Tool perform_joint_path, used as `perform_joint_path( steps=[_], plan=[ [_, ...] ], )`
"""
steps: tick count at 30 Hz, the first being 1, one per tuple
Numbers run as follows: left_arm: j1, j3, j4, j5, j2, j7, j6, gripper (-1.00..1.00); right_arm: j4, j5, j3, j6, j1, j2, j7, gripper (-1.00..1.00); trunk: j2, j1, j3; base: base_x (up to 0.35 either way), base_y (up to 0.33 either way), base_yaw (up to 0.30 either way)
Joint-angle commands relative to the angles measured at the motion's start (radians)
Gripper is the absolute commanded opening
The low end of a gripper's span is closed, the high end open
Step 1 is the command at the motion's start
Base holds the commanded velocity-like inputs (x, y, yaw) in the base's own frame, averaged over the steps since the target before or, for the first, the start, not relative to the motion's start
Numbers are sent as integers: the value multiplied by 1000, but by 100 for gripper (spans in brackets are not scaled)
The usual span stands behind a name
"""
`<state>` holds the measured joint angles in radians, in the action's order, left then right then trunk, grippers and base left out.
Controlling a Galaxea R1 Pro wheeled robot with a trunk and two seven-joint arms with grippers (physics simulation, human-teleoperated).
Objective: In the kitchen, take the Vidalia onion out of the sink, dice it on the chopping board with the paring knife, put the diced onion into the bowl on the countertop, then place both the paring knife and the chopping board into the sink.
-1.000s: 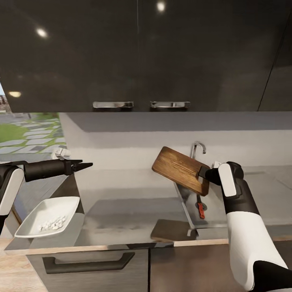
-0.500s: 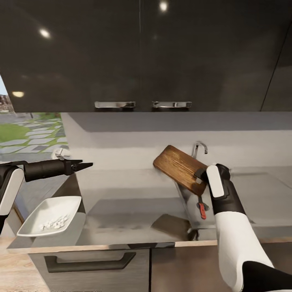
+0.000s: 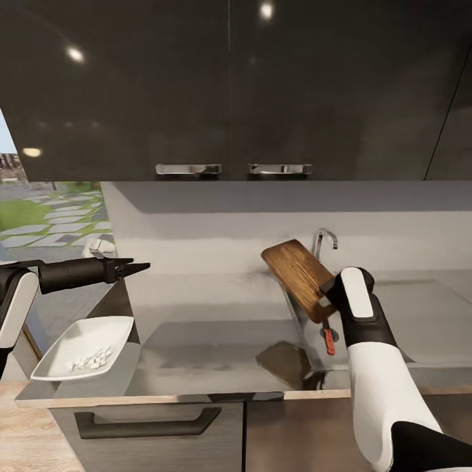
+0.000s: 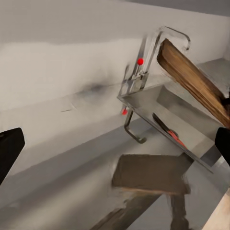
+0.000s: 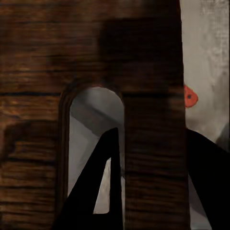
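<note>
My right gripper [image 3: 326,293] is shut on the dark wooden chopping board [image 3: 296,274] at its handle slot and holds it tilted in the air above the sink's [image 3: 303,330] left rim. In the right wrist view one finger [image 5: 103,191] passes through the slot of the board [image 5: 86,43]. The red-handled paring knife [image 3: 327,340] lies in the basin, also seen in the left wrist view [image 4: 168,132] under the board [image 4: 191,81]. The white bowl [image 3: 62,342] on the countertop's [image 3: 196,328] left end holds diced onion [image 3: 88,359]. My left gripper [image 3: 136,267] hovers open and empty above the counter's left part.
A chrome tap [image 3: 322,238] with a red-tipped lever [image 4: 140,61] stands behind the sink. Glossy black upper cabinets [image 3: 229,85] hang overhead. The drainboard [image 3: 426,314] extends right of the basin. A window [image 3: 46,216] lies at the left.
The right gripper has swung the board rightward and turned it more edge-on over the sink; its shadow on the counter slid right. The view shifted slightly. The left arm stayed put.
</note>
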<state>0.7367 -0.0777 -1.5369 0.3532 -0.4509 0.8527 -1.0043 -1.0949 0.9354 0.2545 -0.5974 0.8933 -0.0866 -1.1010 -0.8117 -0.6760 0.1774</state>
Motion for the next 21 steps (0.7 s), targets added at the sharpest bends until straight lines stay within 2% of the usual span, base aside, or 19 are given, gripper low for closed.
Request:
perform_joint_path(
  steps=[1,6,10,13,18,21],
  plan=[
    [1,-1,0,-2,0,5,-4,100,-1,42,2,41,1,-1,-45,-100,-1,0,2,0,0,0],
    [1,-1,0,-2,0,5,-4,100,1,82,2,159,1,-1,-112,-100,-1,0,2,0,0,0],
    [1,-1,0,-2,0,5,-4,100,4,86,3,180,1,-1,-218,-100,-1,0,2,0,0,0],
    [1,-1,0,-2,0,5,-4,100,4,86,3,197,1,-1,-267,-100,-1,0,2,0,0,0],
    [1,-1,0,-2,0,5,-4,100,5,86,3,259,1,-1,-388,-100,-1,0,2,0,0,0],
    [1,-1,0,-2,0,5,-4,100,5,86,3,287,1,-1,-436,-100,-1,0,2,0,0,0]
  ],
)
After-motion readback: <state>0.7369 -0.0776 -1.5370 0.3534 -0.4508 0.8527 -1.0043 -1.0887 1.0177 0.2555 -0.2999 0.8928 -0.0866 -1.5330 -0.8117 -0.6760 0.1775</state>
